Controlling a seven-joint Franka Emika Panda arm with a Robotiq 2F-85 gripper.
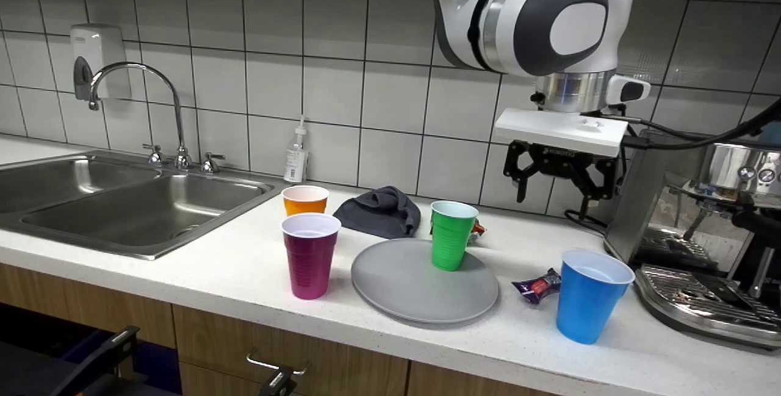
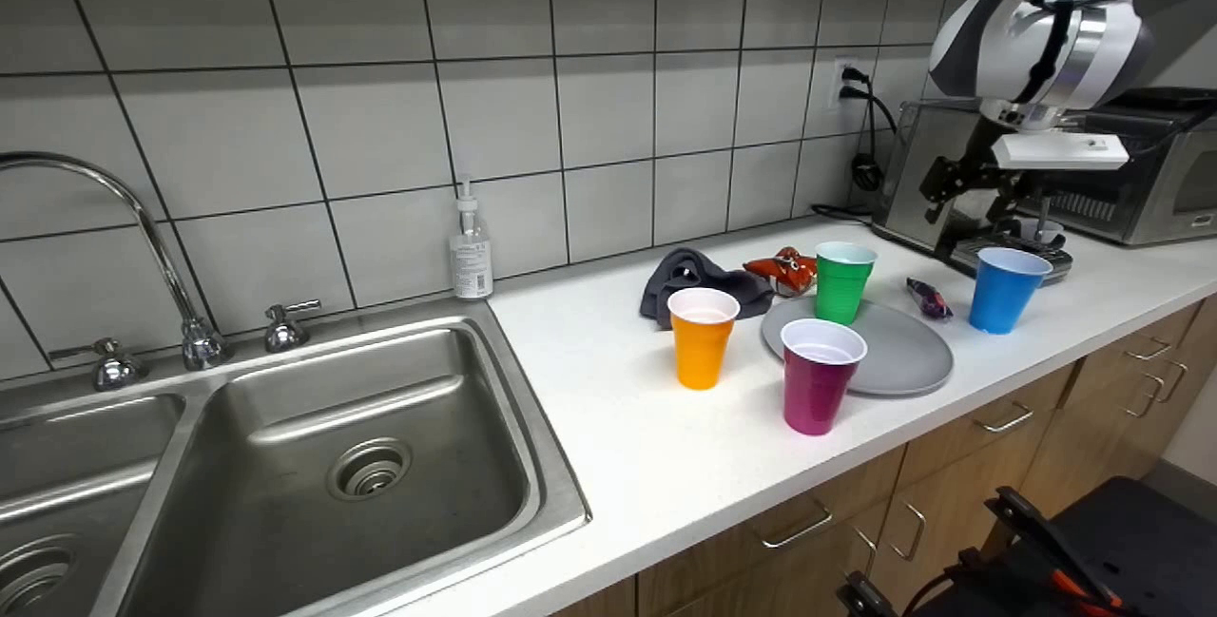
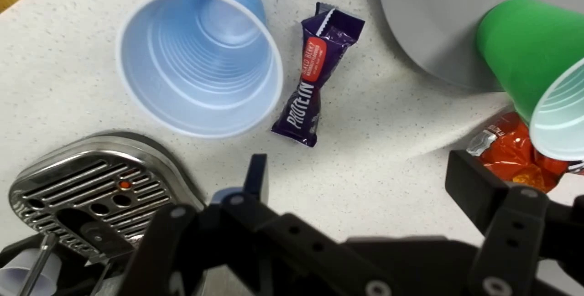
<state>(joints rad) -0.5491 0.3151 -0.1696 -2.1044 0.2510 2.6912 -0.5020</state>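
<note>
Jaws: spread wide
Tapered green plastic cup (image 3: 529, 54): cut off — wrist view
Crumpled orange wrapper (image 3: 506, 145): partly hidden behind cup

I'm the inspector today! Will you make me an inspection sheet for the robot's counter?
Surface: white speckled counter.
Main things: blue cup upright, purple protein bar beside it; green cup standing on gray plate.
Clutter: orange cup, magenta cup, crumpled dark cloth, orange packet.
Gripper: open, holding nothing, above the counter.
Cables: black cable along the robot arm; black cord hanging by the tiled wall.
Surroundings: sink, pump bottle, coffee machine.
</note>
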